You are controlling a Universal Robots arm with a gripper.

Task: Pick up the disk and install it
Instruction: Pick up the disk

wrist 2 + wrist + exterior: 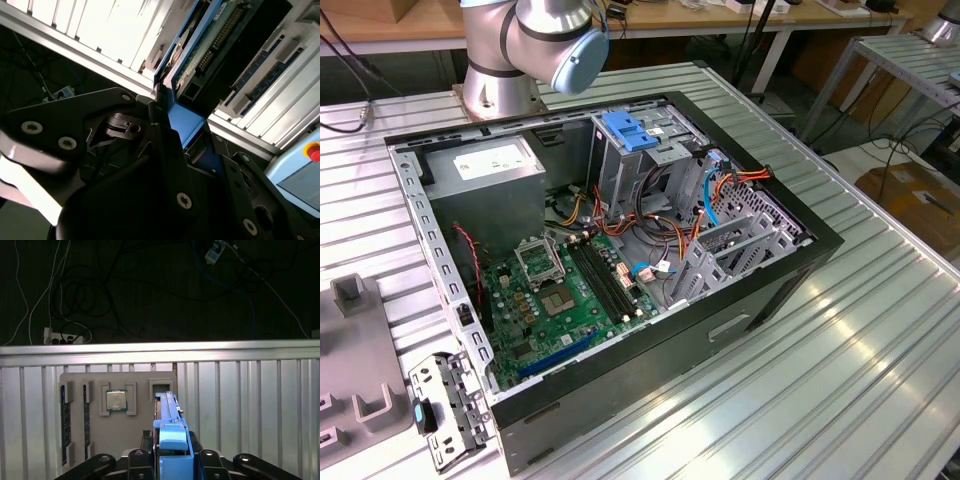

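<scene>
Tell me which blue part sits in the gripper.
The disk with blue carrier rails, clamped in the gripper; the blue latch plate sits apart on the drive cage.

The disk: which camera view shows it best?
The second wrist view: the disk shows its green circuit board, connector and blue rail. In the first wrist view it is edge-on, a blue strip gripped in the tool. The exterior view shows the open computer case.

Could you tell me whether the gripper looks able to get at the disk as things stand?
Probably yes: in the first wrist view the gripper sits astride the disk, at its blue rail, with nothing between them.
</scene>
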